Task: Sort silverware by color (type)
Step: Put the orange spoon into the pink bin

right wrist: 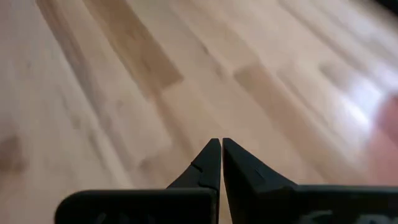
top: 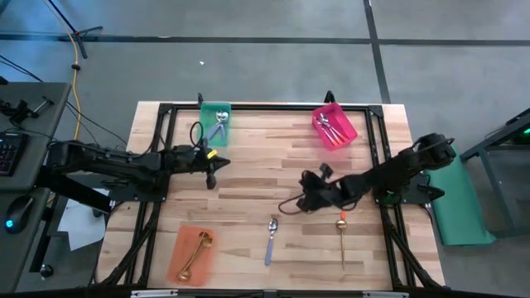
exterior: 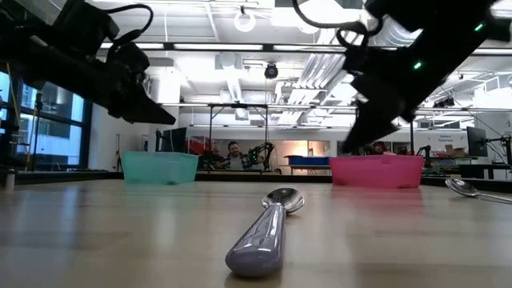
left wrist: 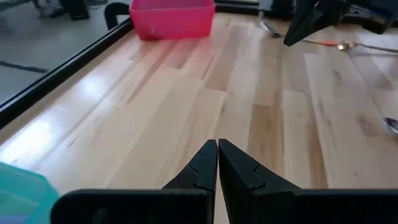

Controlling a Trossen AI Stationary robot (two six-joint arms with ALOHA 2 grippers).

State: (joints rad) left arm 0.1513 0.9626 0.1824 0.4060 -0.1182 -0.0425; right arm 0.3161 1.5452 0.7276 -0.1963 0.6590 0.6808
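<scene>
Both arms hover over the wooden tabletop (top: 265,157) with their jaws pressed together and holding nothing: the left gripper (top: 212,177) sits just beside the green bin (top: 216,122), and the right gripper (top: 303,201) hangs over bare wood near the middle. In each wrist view the closed fingertips (left wrist: 217,149) meet in a point above empty planks. A lavender-blue-handled spoon (top: 271,238) lies flat, near the right gripper on its front side, and in the low view its handle end fills the foreground while the bowl behind it is partly blurred. A gold spoon (top: 341,237) lies just beside the right arm; its thin stem is hard to follow from above. The green bin holds a few blue-handled spoons whose number cannot be counted. The pink bin (top: 334,127), well apart from both jaws, holds several spoons in a tangle, handles hard to separate. The orange bin (top: 192,256) at the front holds gold spoons (top: 197,250), overlapping so their count is unclear. In the low view the bins' walls hide their contents.
</scene>
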